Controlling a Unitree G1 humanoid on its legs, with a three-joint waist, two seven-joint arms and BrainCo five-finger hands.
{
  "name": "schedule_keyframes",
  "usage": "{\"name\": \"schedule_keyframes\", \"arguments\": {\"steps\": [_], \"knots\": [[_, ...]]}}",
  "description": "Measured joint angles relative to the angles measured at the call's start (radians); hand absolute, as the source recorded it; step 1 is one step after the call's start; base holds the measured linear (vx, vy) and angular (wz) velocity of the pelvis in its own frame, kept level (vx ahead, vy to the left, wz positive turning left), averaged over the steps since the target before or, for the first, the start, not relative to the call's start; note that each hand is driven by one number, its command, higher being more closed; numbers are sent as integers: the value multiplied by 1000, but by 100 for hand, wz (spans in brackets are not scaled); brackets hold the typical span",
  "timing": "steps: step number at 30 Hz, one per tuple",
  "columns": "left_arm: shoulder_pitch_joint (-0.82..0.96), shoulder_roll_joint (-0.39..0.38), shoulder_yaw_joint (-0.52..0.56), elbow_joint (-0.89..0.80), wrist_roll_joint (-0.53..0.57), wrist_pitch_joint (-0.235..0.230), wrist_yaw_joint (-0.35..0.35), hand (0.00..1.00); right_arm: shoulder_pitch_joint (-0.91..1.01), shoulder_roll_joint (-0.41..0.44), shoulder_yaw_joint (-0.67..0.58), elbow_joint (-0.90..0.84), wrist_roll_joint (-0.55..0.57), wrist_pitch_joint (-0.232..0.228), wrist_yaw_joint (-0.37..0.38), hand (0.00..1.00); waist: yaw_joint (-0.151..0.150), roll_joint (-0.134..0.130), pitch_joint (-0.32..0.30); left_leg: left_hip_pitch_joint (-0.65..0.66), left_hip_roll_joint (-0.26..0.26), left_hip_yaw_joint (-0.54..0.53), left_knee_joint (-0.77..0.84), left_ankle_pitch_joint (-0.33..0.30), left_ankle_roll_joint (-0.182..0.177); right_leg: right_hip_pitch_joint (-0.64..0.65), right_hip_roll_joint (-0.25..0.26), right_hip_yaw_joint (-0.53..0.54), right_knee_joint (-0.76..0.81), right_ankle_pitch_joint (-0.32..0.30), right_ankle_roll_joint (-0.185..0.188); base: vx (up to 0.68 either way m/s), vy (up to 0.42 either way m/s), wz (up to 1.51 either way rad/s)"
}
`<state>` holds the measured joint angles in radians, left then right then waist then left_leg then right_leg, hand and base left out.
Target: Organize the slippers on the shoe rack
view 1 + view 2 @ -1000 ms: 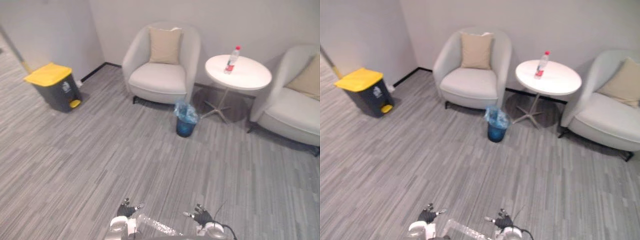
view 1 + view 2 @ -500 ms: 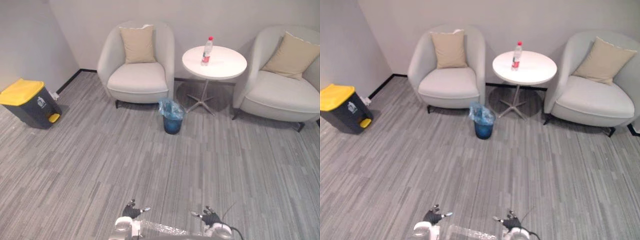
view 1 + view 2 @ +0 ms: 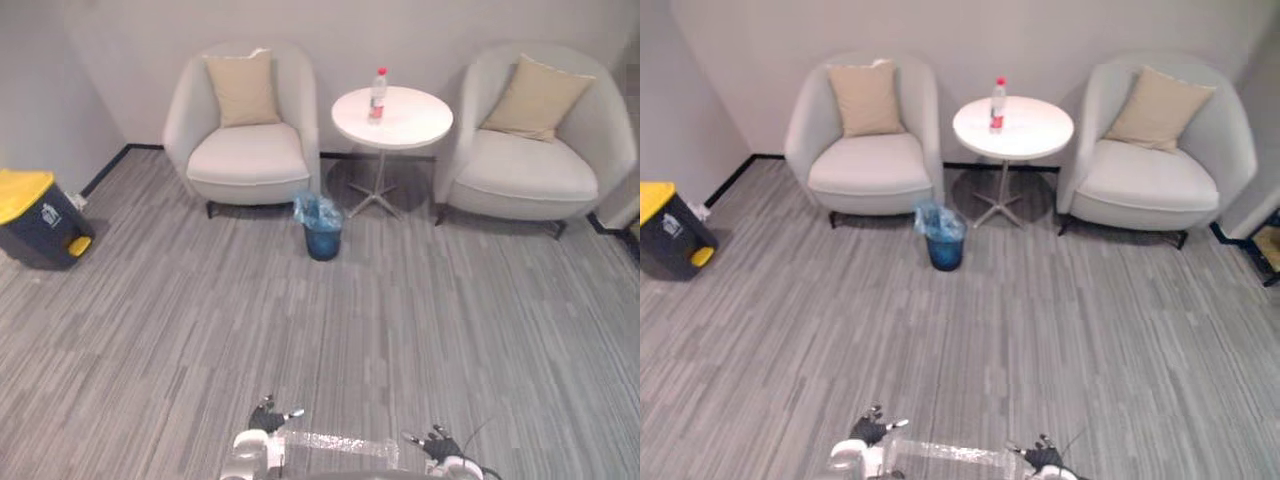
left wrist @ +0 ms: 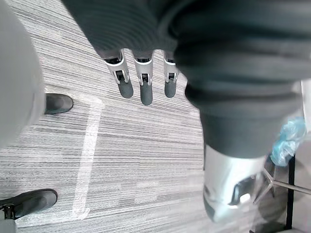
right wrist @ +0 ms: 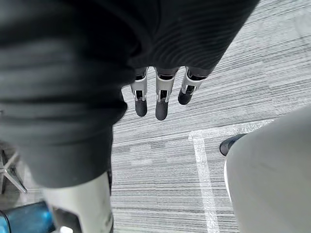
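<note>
Left hand (image 4: 141, 86) and right hand (image 5: 163, 101) hang over the carpet (image 3: 400, 320), fingers straight and loose; bin (image 3: 322, 230) far ahead

Open carpet (image 3: 420, 330) ahead; blue bin (image 3: 322, 235), armchairs (image 3: 245, 160), round table (image 3: 408, 122) beyond.

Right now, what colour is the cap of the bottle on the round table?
Red; the cap shows best in the left eye view.
</note>
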<state>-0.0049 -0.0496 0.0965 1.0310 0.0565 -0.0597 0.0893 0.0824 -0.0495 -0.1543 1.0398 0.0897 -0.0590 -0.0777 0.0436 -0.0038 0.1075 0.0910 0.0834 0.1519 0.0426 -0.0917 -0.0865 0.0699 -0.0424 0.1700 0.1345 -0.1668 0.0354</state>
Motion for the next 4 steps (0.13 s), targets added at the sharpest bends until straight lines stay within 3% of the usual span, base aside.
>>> {"name": "schedule_keyframes", "arguments": {"steps": [4], "knots": [[11, 1, 0, 0, -1, 0, 0, 0, 8, 0, -2, -3, 25, -1, -2, 0, -3, -3, -12, 15, -20, 10, -16, 11, 7, 0, -22, 12, 3, 3, 15, 0, 53, -8]]}}
